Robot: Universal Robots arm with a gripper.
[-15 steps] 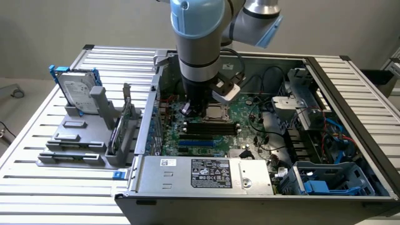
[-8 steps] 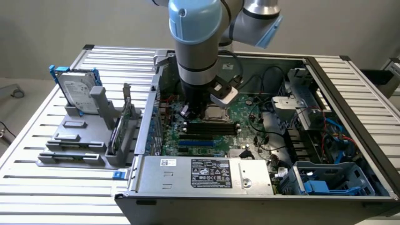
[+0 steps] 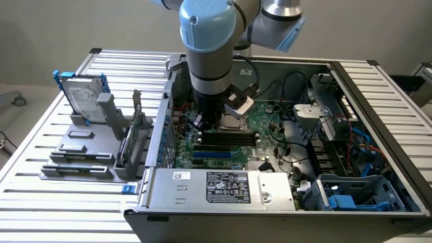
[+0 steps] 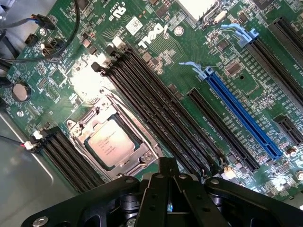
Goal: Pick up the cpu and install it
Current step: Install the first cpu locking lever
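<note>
- The slatted metal table fills the exterior view, carrying an open computer case across the centre and right of the frame.
- The robot arm comes down from the top centre of the exterior view into the case, over the green motherboard.
- The power supply lies along the case's near edge, at lower centre of the exterior view.
- A grey fixture stands on the table at the exterior view's left, holding a silver hard drive with a blue bracket upright in the upper left.
- On the motherboard, black memory slots run diagonally, and a blue expansion slot lies toward the board's near side.
- The gripper hovers just above the board with its fingers closed together and nothing held between them.
- The metal-framed socket lies between two banks of memory slots, near the gripper.
- The cpu sits flat inside the socket, silvery top upward, apart from the fingers.
</note>
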